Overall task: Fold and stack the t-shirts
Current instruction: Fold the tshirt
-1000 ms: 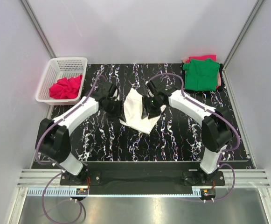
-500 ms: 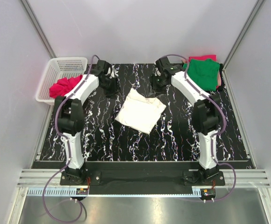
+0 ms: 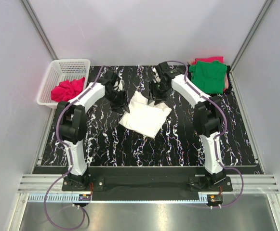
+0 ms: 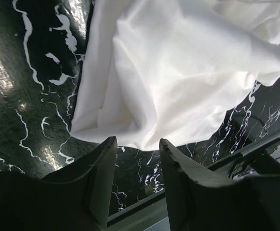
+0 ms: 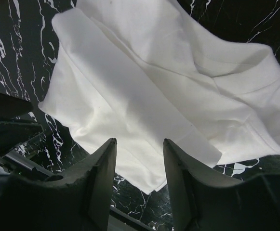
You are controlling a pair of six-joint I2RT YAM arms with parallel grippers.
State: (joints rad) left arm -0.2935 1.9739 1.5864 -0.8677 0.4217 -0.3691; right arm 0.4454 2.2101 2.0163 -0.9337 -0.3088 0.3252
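The left gripper (image 4: 137, 142) stands with its jaws parted and nothing between them, and in the left wrist view the near corner of the white t-shirt (image 4: 178, 72) lies just beyond its fingertips. The right gripper (image 5: 140, 142) is likewise released and empty, and the same shirt fills most of its view. Whether either fingertip touches the cloth cannot be told.

From above, the left gripper (image 3: 117, 99) hangs at the far left corner of the white t-shirt (image 3: 144, 118) and the right gripper (image 3: 156, 94) at its far right edge. A second ago both sat over the middle of the shirt, which they partly hid. Half a second ago they had pulled back towards the far side of the table (image 3: 188, 139), the left one apart from the cloth and the right one still at its far edge, and they have now come back a little.

The shirt lies as a flat folded rectangle mid-table, as it did half a second ago. The green t-shirt (image 3: 207, 77) rests in the far right corner on top of a red garment (image 3: 209, 59). A crumpled pinkish-red t-shirt (image 3: 68, 90) sits in the white basket (image 3: 58, 65) at the far left. None of these has shifted.
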